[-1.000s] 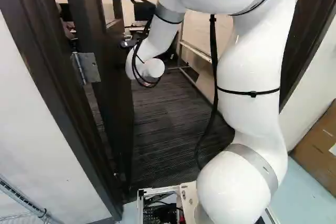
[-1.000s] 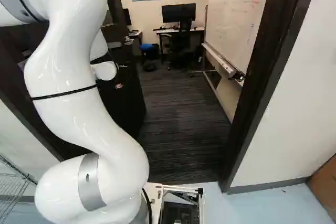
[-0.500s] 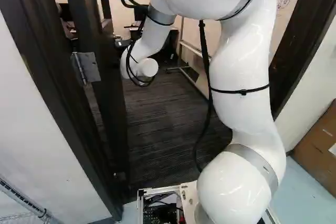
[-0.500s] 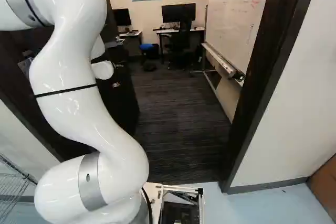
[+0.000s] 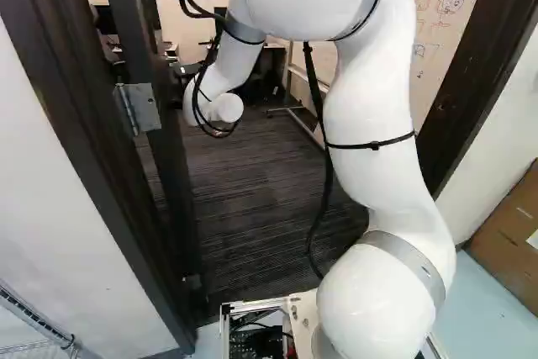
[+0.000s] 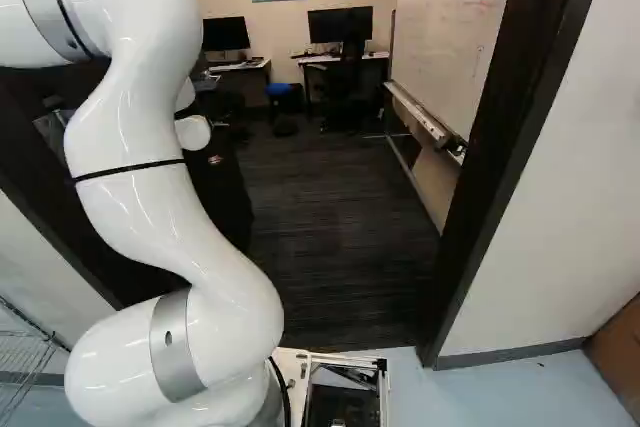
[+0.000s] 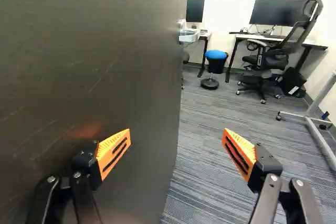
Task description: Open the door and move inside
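The dark door (image 5: 172,174) stands swung inward from its hinge (image 5: 139,108) at the left of the left base view; its dark panel (image 6: 222,192) also shows beyond the arm in the right base view. In the wrist view the door's broad face (image 7: 89,51) fills the space behind one finger, and its free edge runs between the fingers. My gripper (image 7: 176,138) is open, its orange pads wide apart. One finger is close to the door's face; whether it touches is unclear. The other is over carpet past the edge. The arm's wrist hides the gripper in both base views.
Dark door frame posts stand left (image 5: 84,149) and right (image 6: 500,167) of the doorway. Inside are carpet (image 6: 335,237), desks with monitors (image 6: 340,25), a chair (image 7: 273,51), a blue-topped stool (image 7: 216,59) and a wheeled whiteboard (image 6: 450,37). A cardboard box (image 5: 507,233) sits outside, right.
The door has swung farther inward, toward the left, uncovering more of the room. My arm has moved left along with it. The base has stayed in place.
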You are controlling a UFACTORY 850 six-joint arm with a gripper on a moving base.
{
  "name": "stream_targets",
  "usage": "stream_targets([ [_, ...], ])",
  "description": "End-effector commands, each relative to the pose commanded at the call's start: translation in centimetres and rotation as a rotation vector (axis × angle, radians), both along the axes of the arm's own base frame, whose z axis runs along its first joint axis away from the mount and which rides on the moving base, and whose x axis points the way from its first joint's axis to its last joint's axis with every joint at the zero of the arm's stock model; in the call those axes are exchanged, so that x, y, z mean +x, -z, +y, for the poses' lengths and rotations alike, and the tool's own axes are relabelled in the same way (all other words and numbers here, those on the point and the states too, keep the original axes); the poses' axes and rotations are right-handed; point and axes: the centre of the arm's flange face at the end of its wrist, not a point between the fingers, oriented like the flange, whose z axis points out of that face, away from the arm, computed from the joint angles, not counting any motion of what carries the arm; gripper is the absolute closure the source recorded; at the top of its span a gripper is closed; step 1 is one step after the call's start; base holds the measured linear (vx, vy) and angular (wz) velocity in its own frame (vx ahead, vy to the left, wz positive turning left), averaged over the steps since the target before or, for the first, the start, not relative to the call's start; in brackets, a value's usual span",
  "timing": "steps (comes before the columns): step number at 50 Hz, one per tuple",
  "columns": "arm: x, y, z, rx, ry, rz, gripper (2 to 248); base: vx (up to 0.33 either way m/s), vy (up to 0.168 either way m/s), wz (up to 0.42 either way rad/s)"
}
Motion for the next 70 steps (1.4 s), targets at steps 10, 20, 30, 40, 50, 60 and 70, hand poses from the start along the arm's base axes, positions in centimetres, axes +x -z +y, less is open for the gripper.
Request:
stream_targets([
  [10,0.6,0.2,1.2,0.004,-0.012,-0.006,3,0.0,0.0,0.0],
  [20,1.3,0.3,2.5,0.008,-0.024,-0.014,3,0.0,0.0,0.0],
  [30,1.9,0.5,3.8,0.013,-0.036,-0.022,3,0.0,0.0,0.0],
  [40,2.4,0.7,5.0,0.017,-0.046,-0.028,3,0.0,0.0,0.0],
  [50,2.5,0.7,5.2,0.018,-0.048,-0.03,3,0.0,0.0,0.0],
  [60,2.4,0.7,4.6,0.016,-0.042,-0.027,3,0.0,0.0,0.0],
  [70,2.1,0.5,3.1,0.012,-0.024,-0.02,3,0.0,0.0,0.0],
])
